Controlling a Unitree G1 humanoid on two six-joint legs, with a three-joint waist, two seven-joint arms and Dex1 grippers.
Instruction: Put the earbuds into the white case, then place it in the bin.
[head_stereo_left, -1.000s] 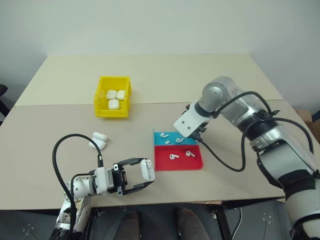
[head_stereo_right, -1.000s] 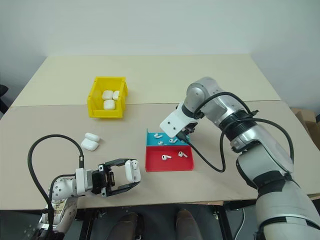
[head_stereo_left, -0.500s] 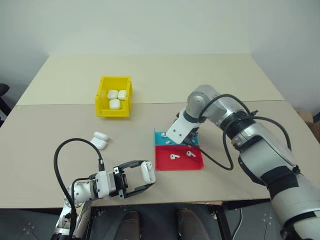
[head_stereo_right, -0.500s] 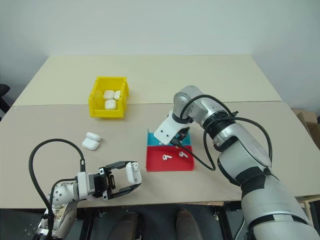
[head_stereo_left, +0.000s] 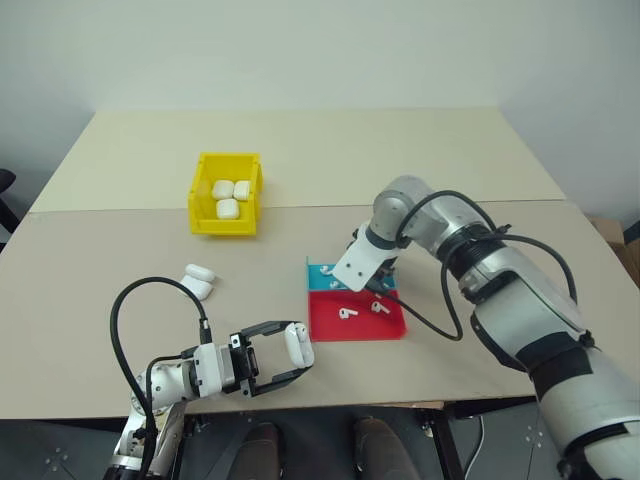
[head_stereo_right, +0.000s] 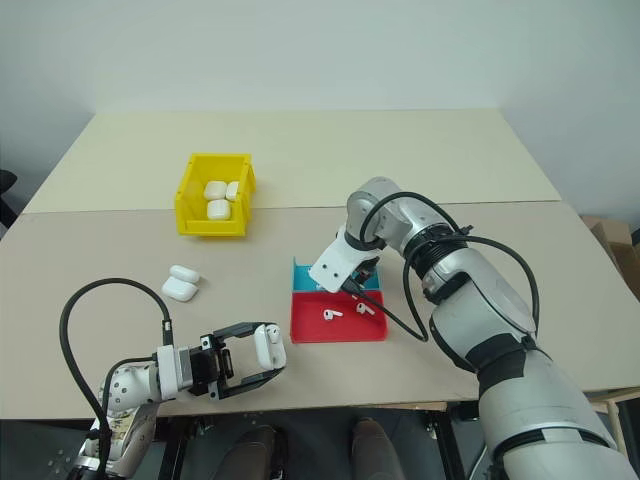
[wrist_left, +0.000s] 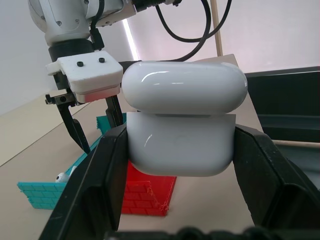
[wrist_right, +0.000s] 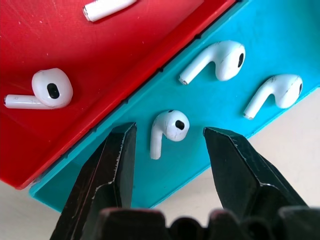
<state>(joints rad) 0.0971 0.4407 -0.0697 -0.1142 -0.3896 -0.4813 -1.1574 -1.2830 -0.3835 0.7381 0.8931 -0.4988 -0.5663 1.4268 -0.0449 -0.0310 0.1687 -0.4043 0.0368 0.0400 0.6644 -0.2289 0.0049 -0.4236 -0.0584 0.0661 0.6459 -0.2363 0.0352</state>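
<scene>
The earbuds (wrist_right: 169, 129) lie in a flat two-part tray near the middle of the table (head_stereo_left: 300, 140). Three rest in the teal half (wrist_right: 280, 30); one of these lies directly between the two black fingers (wrist_right: 110, 170) of the right gripper (wrist_right: 167, 145), which points steeply down over the teal half. The jaws stand spread on either side of that earbud, and no contact with it is visible. Further earbuds rest in the red half (head_stereo_left: 380, 328), which lies on the side toward the table's front edge.

The white case (wrist_left: 182, 125) is held in the left gripper (head_stereo_left: 280, 358) just inside the front edge of the table, left of the tray. The jaws pinch the lower body of the case from both sides. The hinged lid is open, tipped back from the body toward the gripper.

The bin (head_stereo_left: 226, 193), bright yellow, stands toward the left rear of the table, well apart from both grippers. Three closed white cases (head_stereo_left: 230, 196) rest inside it.

One spare case lies open on the table between the bin and the left gripper. A black cable (head_stereo_left: 130, 310) loops above the left arm.
</scene>
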